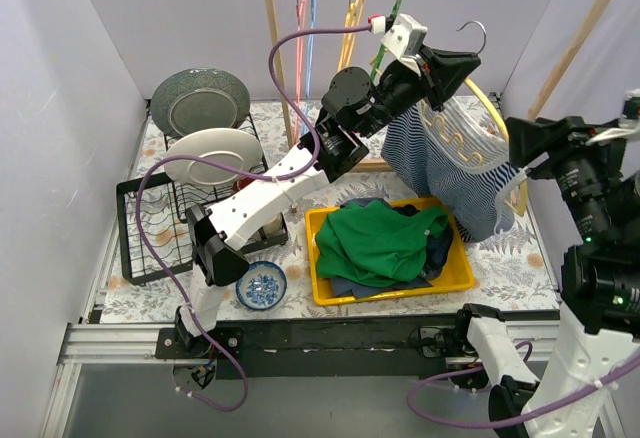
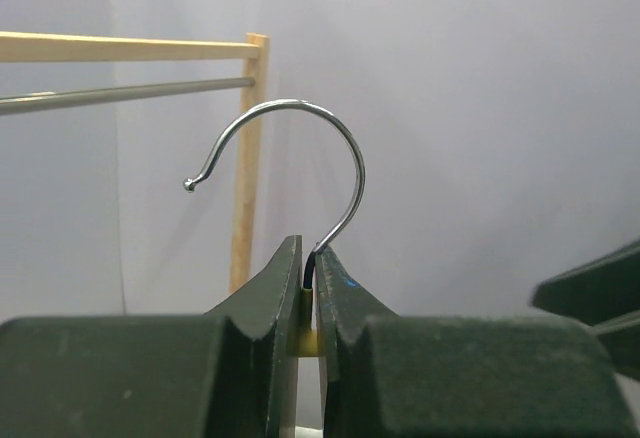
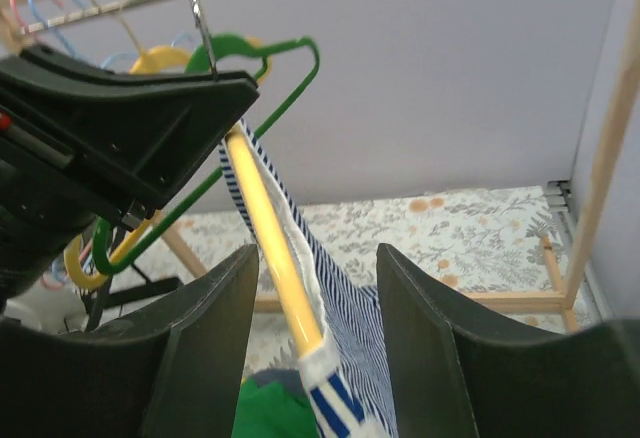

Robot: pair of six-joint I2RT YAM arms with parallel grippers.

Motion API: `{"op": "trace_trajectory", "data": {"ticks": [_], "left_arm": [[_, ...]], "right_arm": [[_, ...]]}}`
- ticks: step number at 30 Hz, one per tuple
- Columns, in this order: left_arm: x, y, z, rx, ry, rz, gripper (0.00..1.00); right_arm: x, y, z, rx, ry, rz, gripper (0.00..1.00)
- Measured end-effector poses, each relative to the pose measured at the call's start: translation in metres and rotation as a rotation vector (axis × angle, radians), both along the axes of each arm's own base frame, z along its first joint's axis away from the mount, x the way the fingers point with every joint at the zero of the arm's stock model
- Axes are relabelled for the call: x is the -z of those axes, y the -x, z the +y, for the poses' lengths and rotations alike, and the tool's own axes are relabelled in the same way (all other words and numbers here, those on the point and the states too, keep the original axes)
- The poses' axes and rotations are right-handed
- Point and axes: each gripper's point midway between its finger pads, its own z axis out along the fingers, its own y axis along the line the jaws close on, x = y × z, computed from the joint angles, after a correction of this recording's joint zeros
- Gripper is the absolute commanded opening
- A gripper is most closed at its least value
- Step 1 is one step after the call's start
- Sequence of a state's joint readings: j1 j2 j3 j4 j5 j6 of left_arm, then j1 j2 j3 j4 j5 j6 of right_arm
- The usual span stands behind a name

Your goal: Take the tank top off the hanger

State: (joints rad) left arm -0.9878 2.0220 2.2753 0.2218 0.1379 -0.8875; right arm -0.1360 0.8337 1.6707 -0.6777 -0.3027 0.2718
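Observation:
A blue-and-white striped tank top hangs on a yellow hanger with a metal hook. My left gripper is shut on the hanger's neck, just below the hook, and holds it up in the air in front of the wooden rack. My right gripper is open at the hanger's right end. In the right wrist view its fingers stand either side of the yellow hanger arm and the strap of the top, not closed on them.
A yellow bin with green and dark clothes sits below the top. A wooden rack with coloured hangers stands behind. A dish rack with plates is at the left; a small blue bowl is near the front.

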Motion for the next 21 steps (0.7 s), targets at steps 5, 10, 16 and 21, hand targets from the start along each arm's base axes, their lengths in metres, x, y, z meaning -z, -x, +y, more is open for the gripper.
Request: {"op": "trace_trajectory", "data": {"ticks": [5,10,16,21], "left_arm": [[-0.014,-0.015,0.013,-0.106,0.040,0.000,0.00],[-0.024,-0.027,0.023,-0.189,0.082,0.002,0.00],[-0.022,-0.035,0.027,-0.244,0.087,0.013,0.00],[-0.023,-0.040,0.032,-0.280,0.090,0.017,0.00]], "right_arm": [[-0.026,0.024,-0.013,0.106,-0.079,-0.084,0.58],[-0.026,0.028,-0.016,0.127,-0.115,-0.078,0.59],[-0.033,0.041,-0.009,0.098,-0.133,-0.079,0.55],[-0.030,0.047,0.006,0.022,-0.164,-0.059,0.54]]}}
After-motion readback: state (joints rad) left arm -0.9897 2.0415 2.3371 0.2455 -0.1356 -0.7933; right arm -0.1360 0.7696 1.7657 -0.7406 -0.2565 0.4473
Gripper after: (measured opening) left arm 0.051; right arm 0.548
